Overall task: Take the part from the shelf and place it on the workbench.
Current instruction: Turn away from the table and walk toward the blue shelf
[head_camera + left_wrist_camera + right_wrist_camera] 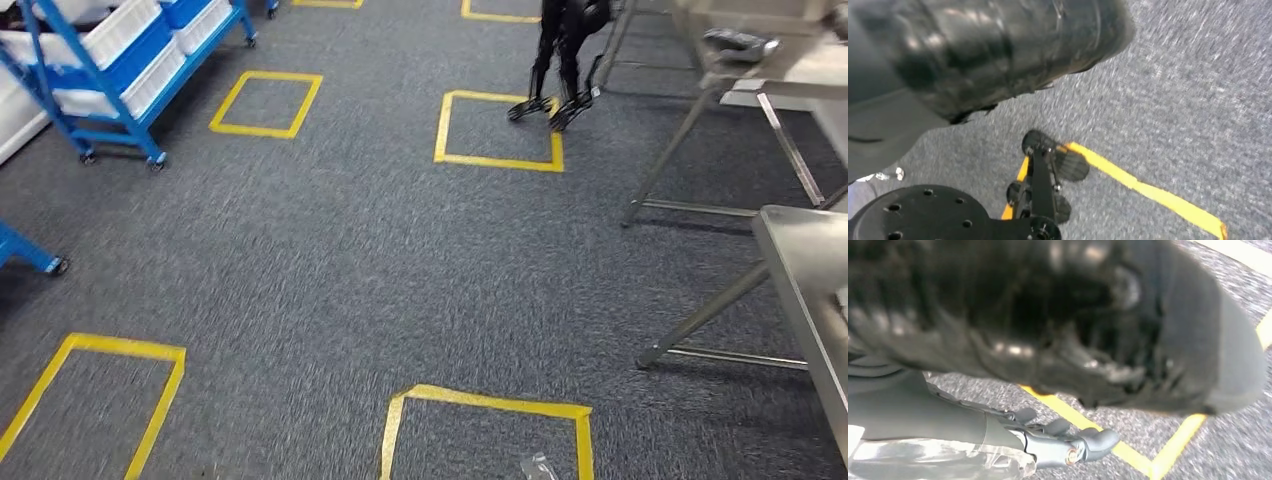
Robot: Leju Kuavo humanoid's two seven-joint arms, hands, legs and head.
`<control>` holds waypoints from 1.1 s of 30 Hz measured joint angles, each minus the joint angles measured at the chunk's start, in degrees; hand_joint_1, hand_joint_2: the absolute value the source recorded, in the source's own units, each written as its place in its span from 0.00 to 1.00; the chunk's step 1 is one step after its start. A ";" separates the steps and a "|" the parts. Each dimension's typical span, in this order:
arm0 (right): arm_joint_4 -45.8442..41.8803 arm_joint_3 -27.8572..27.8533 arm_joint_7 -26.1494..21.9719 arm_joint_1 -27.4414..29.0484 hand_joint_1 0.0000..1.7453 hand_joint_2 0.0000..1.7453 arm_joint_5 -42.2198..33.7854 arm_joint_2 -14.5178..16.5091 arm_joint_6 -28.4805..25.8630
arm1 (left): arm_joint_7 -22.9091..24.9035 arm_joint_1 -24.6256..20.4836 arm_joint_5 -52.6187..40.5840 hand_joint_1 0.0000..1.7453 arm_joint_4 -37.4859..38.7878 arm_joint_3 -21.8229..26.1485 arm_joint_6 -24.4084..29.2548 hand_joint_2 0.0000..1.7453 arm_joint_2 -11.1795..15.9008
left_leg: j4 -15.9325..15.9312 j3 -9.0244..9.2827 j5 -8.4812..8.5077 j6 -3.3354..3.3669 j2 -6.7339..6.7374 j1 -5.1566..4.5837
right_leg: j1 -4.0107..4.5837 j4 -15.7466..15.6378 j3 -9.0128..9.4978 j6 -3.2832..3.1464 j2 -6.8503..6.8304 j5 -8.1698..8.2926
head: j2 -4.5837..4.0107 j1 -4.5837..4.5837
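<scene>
Speckled grey carpet floor (pixel 340 250) covers the scene, marked with squares of yellow tape (pixel 498 128). At the far left stands a blue metal shelf (pixel 120 75) on small castors, its sloped levels carrying white plastic bins (pixel 130 35); what lies in the bins cannot be made out. Along the right edge sits a brushed steel counter (pixel 810 270) with a flat top and slanted tubular legs, and a second steel table (pixel 760 70) stands farther back. At the right edge of the far tape square, a dark, thin-legged machine (pixel 560 60) rests on flat feet.

In the right wrist view, the right hand (pixel 1053 442) hangs low over the carpet, its grey thumb and darker fingers open; crinkled clear plastic shows at the lower left, not held in the fingers. This plastic appears to be a covering on the robot. A glint of the same clear plastic shows at the near edge of the head view, just inside the near tape square.

The left hand's state cannot be told.
</scene>
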 joint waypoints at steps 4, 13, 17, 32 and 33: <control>0.22 0.87 1.55 -0.10 0.00 0.00 2.99 0.39 -0.02 | 0.32 0.33 -0.38 0.00 0.02 0.03 0.10 0.00 0.16 | 1.24 -1.10 -1.22 -1.18 1.28 0.17 | -0.25 -1.06 0.99 -1.25 -2.83 0.41 | 0.00 -0.30; 0.68 3.32 2.80 0.43 0.00 0.00 3.59 0.67 0.03 | 0.84 0.16 -0.20 0.00 0.02 0.11 0.18 0.00 0.13 | 3.81 -2.85 0.26 -1.65 10.32 -0.08 | 0.43 -1.25 2.54 -1.54 -10.17 -0.92 | 0.00 -0.88; 0.71 3.91 2.49 0.03 0.00 0.00 3.56 0.52 0.43 | 0.94 0.03 -0.14 0.00 0.02 0.13 0.19 0.00 0.14 | -0.23 -0.97 1.13 -0.34 10.60 -0.74 | 0.75 -1.56 3.41 -0.29 -12.25 -1.55 | 0.00 -0.81; 1.09 4.66 1.73 0.14 0.00 0.00 2.97 -0.02 0.36 | 1.13 0.05 1.53 0.00 0.02 0.34 0.01 0.00 -0.05 | 0.24 -1.51 1.30 -0.90 -0.42 0.31 | -0.17 -0.07 0.93 0.16 -0.20 -0.74 | 0.00 -0.04; 1.09 4.76 1.75 0.08 0.00 0.00 3.03 0.02 0.33 | 1.11 0.19 1.53 0.00 0.03 0.37 0.03 0.00 0.02 | 0.17 -1.67 1.38 -1.23 -0.65 0.45 | -0.15 -0.23 1.12 -0.23 -0.92 -0.62 | 0.00 -0.02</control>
